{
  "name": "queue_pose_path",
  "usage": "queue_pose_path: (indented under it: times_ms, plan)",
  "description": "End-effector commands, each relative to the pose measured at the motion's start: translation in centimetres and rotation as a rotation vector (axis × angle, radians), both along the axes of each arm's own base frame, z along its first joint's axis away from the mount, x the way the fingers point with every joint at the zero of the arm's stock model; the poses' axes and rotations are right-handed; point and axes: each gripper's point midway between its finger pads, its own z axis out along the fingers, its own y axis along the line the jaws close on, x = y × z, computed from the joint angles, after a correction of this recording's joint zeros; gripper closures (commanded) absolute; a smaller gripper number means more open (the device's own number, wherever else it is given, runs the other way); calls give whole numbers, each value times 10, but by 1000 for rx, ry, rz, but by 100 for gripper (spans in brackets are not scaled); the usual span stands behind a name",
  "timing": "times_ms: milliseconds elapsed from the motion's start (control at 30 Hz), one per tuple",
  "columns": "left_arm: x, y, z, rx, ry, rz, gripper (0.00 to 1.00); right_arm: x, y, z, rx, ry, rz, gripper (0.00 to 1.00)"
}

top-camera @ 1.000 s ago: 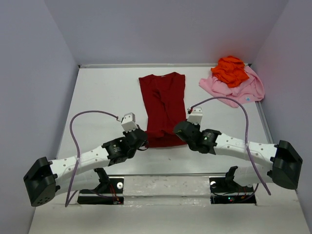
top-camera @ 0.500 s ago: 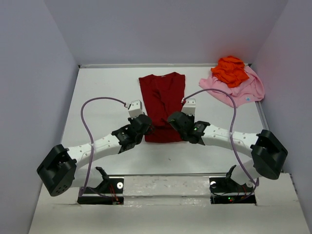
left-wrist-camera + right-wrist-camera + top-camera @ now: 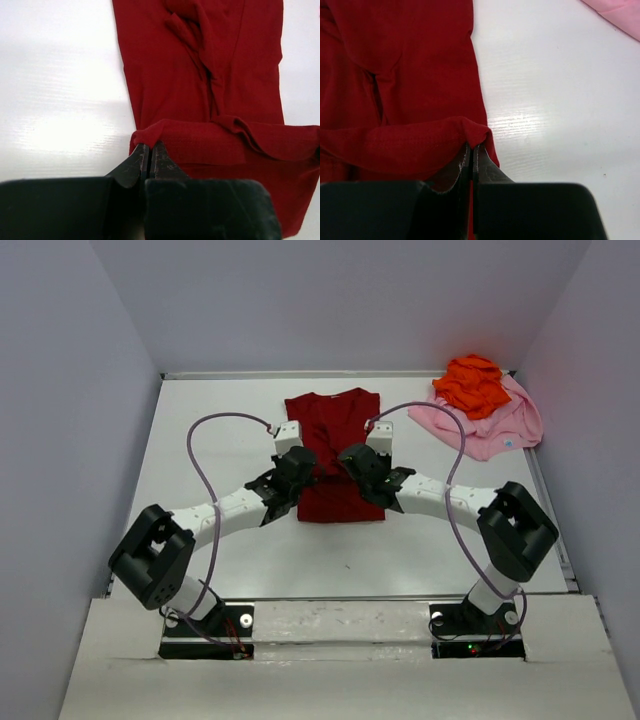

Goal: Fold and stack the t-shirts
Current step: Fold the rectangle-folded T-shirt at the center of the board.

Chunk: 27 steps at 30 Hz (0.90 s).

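Both grippers are pinched tight on the near hem of the dark red t-shirt (image 3: 335, 420). The left gripper (image 3: 148, 149) holds its left corner and the right gripper (image 3: 472, 149) its right corner, with the hem raised and doubled over the body. The table (image 3: 200, 440) fills the top view, and the red shirt lies lengthwise at centre. The light pink t-shirt (image 3: 505, 425) is crumpled at upper right, with the bright orange t-shirt (image 3: 472, 382) bunched on it. The cloth looks light and limp, so it will likely sag between the two grips. The hem corners suit a hold, though I cannot tell whether both layers are caught.
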Motion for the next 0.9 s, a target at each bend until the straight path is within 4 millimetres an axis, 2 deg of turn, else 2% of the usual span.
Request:
queue_pose_path:
  times_ms: [0,200,267,300,367,400,433,467,533,567,600,633,733,767,800,833,867]
  plan:
    - [23,-12,17,-4,-67,-6,100,27,12,23,29,-84,-12,100]
    - [37,-17,-26,43,3,4,100,42,16,7,1,-65,-18,100]
    - [41,-19,-31,37,12,11,100,47,10,4,-26,-69,-44,100]
    - [43,-20,-38,43,24,15,100,51,13,-2,-38,-62,-45,100]
    - [48,-21,-41,46,31,23,100,54,12,-7,-61,-57,-53,100]
    - [47,-17,-48,66,56,33,94,55,13,-6,-69,-55,-55,100]
    - [47,-16,-48,68,57,40,83,55,11,-9,-83,-53,-65,90]
    - [48,-12,-47,72,56,57,60,55,10,-9,-91,-54,-66,70]
    - [49,-6,-32,56,27,85,42,56,9,-7,-100,-56,-63,56]
    - [50,-3,-25,51,15,95,38,56,9,-3,-102,-60,-63,47]
    - [51,-2,-17,45,3,100,35,56,10,1,-96,-64,-59,43]
    - [50,0,-1,34,-20,100,27,56,11,3,-94,-64,-50,41]
    - [49,2,37,15,-62,96,24,56,16,14,-80,-65,-10,36]
    - [52,0,57,0,-85,94,24,55,21,15,-78,-50,27,35]
    - [49,2,61,21,-67,86,24,56,25,18,-69,-48,50,34]
    - [51,0,85,4,-95,82,24,55,33,16,-62,-25,98,34]
    - [47,3,88,26,-72,73,24,56,40,16,-53,-11,133,34]
